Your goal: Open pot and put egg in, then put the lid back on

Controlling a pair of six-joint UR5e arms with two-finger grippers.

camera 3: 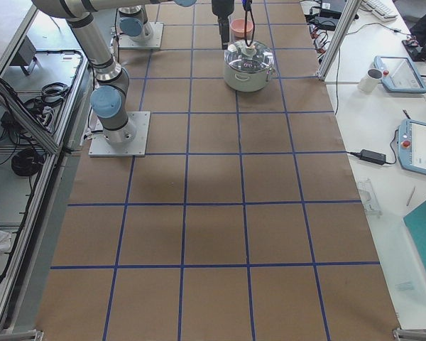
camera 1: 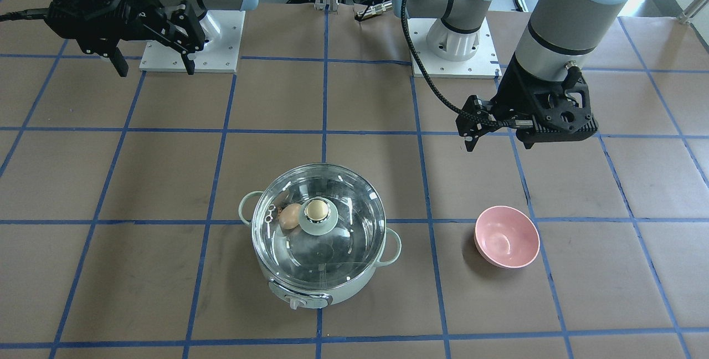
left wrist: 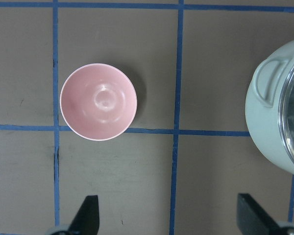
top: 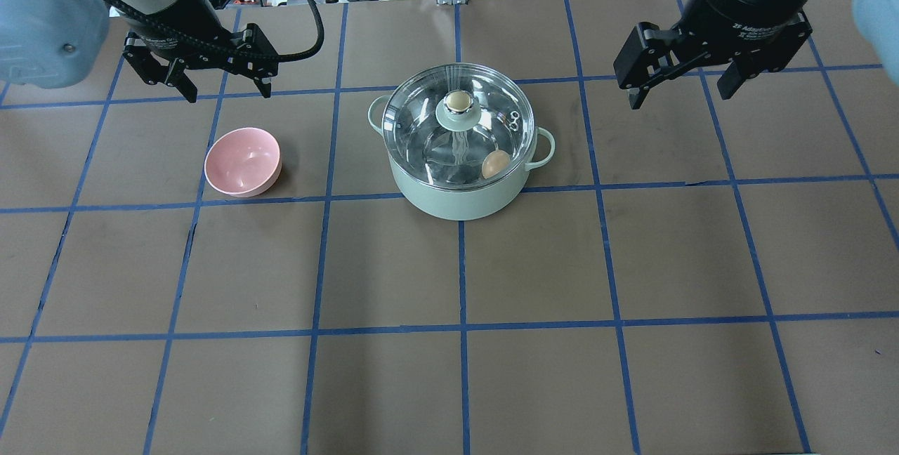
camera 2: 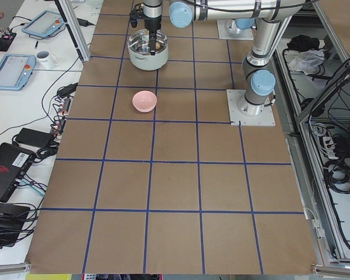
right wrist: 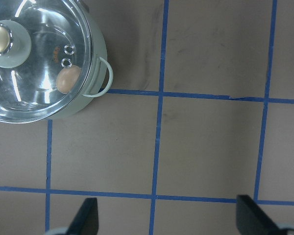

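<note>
Lid [top: 430, 114] closes one pot [top: 456, 201] holding one egg [top: 495, 163]; one pink bowl [top: 242, 160]; left fingers [top: 187, 88] and right fingers [top: 635, 93] spread wide

Both wrist cameras look straight down, each catching the pot [left wrist: 264, 122].

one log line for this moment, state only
egg: in pot | lid: on pot | left gripper: open, near bowl | right gripper: open, off pot | bowl: empty

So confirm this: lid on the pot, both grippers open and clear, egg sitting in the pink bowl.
Not the bowl: the overhead view shows the pink bowl empty and the egg inside the pot, under the lid. The rest holds.
</note>
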